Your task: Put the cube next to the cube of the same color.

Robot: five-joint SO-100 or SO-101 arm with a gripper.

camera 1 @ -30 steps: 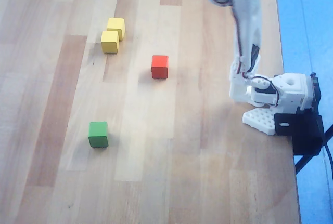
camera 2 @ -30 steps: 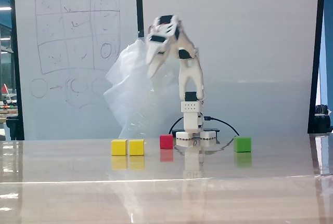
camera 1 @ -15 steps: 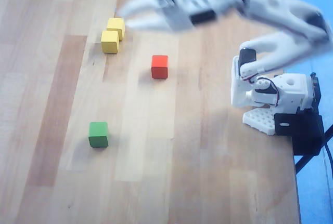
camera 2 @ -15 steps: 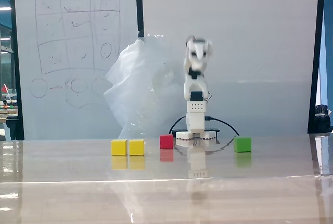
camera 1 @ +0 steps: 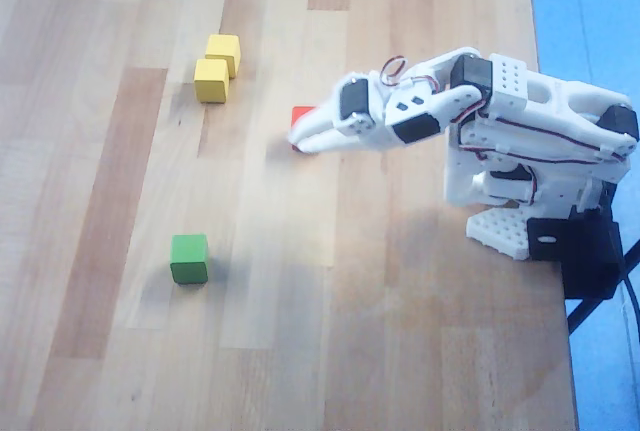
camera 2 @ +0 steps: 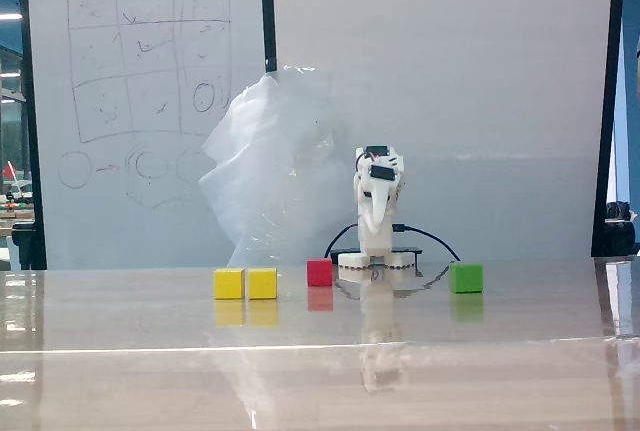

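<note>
Two yellow cubes stand side by side and touching at the far left of the overhead view, one cube [camera 1: 211, 80] nearer and the cube of the same color [camera 1: 223, 51] just behind it. The fixed view shows them as a pair [camera 2: 229, 283] [camera 2: 262, 283] on the table. My gripper [camera 1: 298, 138] is shut and holds nothing. It is folded in toward the arm's base, well right of the yellow pair, with its tips to one side of the red cube. In the fixed view the gripper [camera 2: 371, 228] points down in front of the base.
A red cube [camera 1: 300, 112] is mostly hidden behind my fingers in the overhead view and is in plain sight in the fixed view [camera 2: 320, 272]. A green cube [camera 1: 189, 258] sits alone nearer the front. The arm's base [camera 1: 520, 221] is at the table's right edge.
The arm has swung back from high above the yellow cubes and folded down toward its base. The gripper now hangs low to one side of the red cube. No cube has moved.
</note>
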